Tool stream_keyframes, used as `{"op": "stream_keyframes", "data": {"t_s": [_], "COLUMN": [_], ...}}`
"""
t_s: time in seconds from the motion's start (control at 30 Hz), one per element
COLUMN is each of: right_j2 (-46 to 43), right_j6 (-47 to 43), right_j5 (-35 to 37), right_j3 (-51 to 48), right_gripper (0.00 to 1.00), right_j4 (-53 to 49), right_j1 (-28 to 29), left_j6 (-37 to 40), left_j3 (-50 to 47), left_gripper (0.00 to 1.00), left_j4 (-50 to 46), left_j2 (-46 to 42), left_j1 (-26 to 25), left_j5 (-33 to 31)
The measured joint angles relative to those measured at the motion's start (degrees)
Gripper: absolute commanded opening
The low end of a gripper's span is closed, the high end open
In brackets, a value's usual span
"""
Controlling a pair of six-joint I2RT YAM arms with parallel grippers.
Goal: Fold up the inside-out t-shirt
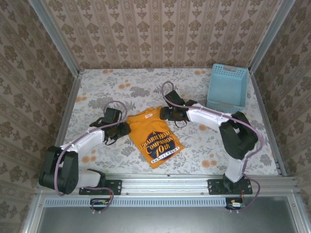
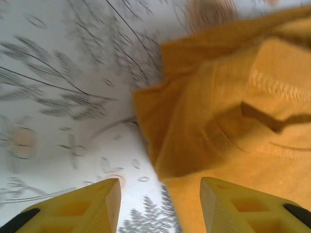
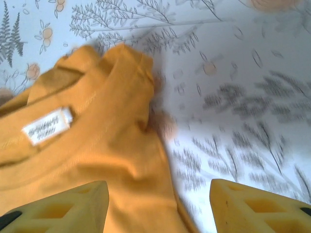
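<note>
Jaws of your left gripper [image 2: 160, 196] and right gripper [image 3: 159, 196] stand spread, pinching nothing. The t-shirt [image 1: 154, 138] lies between them on the table [image 1: 209, 150], sides apparently folded in; I judge that a last crosswise fold remains.

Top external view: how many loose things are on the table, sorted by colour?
Orange-yellow: 1, the t-shirt
Light blue: 1, the basket
Total: 2
</note>
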Motion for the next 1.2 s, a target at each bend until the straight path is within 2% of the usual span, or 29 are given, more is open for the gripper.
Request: {"op": "stream_keyframes", "data": {"t_s": [0.27,0.6,0.83,0.93,1.1,1.2], "right_j2": [13.0,18.3,19.8,19.0,13.2,7.0], "right_j6": [-6.9,-8.7,-8.8,-8.3,-7.2,-6.1], "right_j5": [-5.8,-7.0,-4.0,-3.2,-5.8,-7.8], "right_j3": [9.8,17.6,20.1,17.9,7.4,-1.4], "right_gripper": [0.61,0.61,0.34,0.24,0.1,0.05], "right_j4": [-0.5,-4.8,-7.3,-5.1,3.2,7.4], "right_j1": [-0.6,0.3,1.1,1.2,1.4,1.4], "left_j6": [-1.5,-1.6,-1.1,-0.6,0.3,0.8], "left_j3": [-0.2,5.8,7.9,7.9,6.6,4.0], "left_gripper": [0.45,0.45,0.28,0.18,0.03,0.0], "left_j4": [9.6,13.3,14.4,14.3,14.4,14.5], "left_j2": [6.8,16.0,18.9,18.9,17.0,12.8], "left_j1": [-0.4,0.4,0.4,0.7,1.2,1.0], "left_j5": [4.0,5.2,5.2,5.2,5.8,6.7]}}
